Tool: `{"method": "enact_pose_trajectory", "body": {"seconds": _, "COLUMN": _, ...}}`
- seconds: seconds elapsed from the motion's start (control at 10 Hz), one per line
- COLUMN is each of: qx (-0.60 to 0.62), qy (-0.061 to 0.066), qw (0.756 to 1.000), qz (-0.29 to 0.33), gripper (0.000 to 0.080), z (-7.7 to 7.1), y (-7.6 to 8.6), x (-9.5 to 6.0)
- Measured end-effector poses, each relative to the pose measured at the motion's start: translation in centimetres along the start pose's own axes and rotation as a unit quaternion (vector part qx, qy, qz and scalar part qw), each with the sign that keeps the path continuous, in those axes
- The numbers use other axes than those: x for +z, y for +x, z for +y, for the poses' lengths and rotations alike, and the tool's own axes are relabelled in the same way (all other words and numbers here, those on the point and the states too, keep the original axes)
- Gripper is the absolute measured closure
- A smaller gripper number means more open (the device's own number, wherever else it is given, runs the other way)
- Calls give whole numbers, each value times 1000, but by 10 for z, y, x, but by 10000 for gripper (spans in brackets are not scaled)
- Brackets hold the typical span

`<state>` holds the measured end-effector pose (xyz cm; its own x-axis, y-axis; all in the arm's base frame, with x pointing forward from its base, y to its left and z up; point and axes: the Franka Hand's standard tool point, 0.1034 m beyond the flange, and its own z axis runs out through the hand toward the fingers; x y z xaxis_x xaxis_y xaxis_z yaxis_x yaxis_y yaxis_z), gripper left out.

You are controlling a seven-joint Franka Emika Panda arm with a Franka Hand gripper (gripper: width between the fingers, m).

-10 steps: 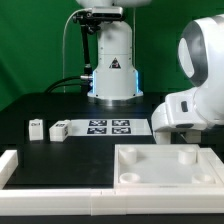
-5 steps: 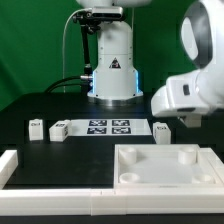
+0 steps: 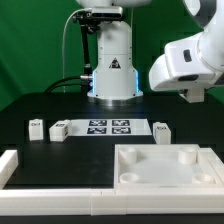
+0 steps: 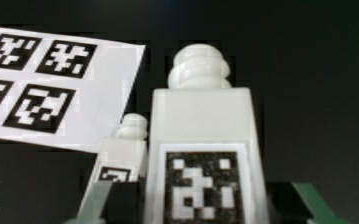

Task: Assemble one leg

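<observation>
I am reporting my gripper (image 4: 211,204) as narrowed onto the leg (image 4: 202,120): in the wrist view the greenish fingertips (image 4: 101,205) are sitting at either side of its base, its tag is facing the camera and its stepped tip is pointing away from me. I am judging this a firm hold, and the exterior view is showing the leg itself, as a white block just below my hand. Beneath it, a second leg (image 3: 162,129) is lying on the black table, just beside the end of the marker board (image 3: 108,127) on the exterior view's right. Nearer the exterior camera, the white panel (image 3: 165,175) is lying flat with its round sockets facing up and nothing fitted in them. At the board's other end, two more legs (image 3: 60,128) are resting untouched. As to change: a second ago my hand was sitting low at table level by that end of the board and covering the spot; it is now hanging well above the table, and the second leg has come into sight. I am reading this as the pick being complete and the lift being under way. The fitting is not yet begun; the next move is calling for carrying the leg over a socket, tip down and upright, before any turning.
</observation>
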<state>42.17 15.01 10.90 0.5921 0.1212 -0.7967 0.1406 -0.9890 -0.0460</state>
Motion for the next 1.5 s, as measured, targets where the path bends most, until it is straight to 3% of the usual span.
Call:
{"method": "enact_pose_trajectory", "body": {"seconds": 0.1, "qx": 1, "qy": 3, "qw": 999, "qz": 49, "gripper": 509, "z": -1, "y": 8, "x": -8}}
{"method": "enact_pose_trajectory", "body": {"seconds": 0.4, "qx": 5, "qy": 4, "qw": 980, "qz": 198, "gripper": 509, "z": 0, "y": 11, "x": -13}}
{"method": "enact_pose_trajectory", "body": {"seconds": 0.5, "qx": -9, "qy": 2, "qw": 972, "qz": 233, "gripper": 509, "z": 6, "y": 12, "x": -19}}
{"method": "enact_pose_trajectory", "body": {"seconds": 0.6, "qx": -14, "qy": 4, "qw": 961, "qz": 277, "gripper": 509, "z": 25, "y": 15, "x": -34}}
{"method": "enact_pose_trajectory", "body": {"seconds": 0.8, "qx": -21, "qy": 2, "qw": 937, "qz": 348, "gripper": 509, "z": 46, "y": 22, "x": -63}}
{"method": "enact_pose_trajectory", "body": {"seconds": 1.0, "qx": -8, "qy": 11, "qw": 885, "qz": 466, "gripper": 509, "z": 63, "y": 39, "x": -87}}
{"method": "enact_pose_trajectory", "body": {"seconds": 1.1, "qx": -6, "qy": 10, "qw": 872, "qz": 489, "gripper": 509, "z": 65, "y": 44, "x": -89}}
{"method": "enact_pose_trajectory", "body": {"seconds": 1.2, "qx": -4, "qy": 7, "qw": 841, "qz": 541, "gripper": 509, "z": 66, "y": 47, "x": -98}}
{"method": "enact_pose_trajectory", "body": {"seconds": 1.4, "qx": 0, "qy": 0, "qw": 782, "qz": 623, "gripper": 509, "z": 70, "y": 46, "x": -94}}
{"method": "enact_pose_trajectory", "body": {"seconds": 1.5, "qx": -1, "qy": -1, "qw": 790, "qz": 613, "gripper": 509, "z": 70, "y": 48, "x": -89}}
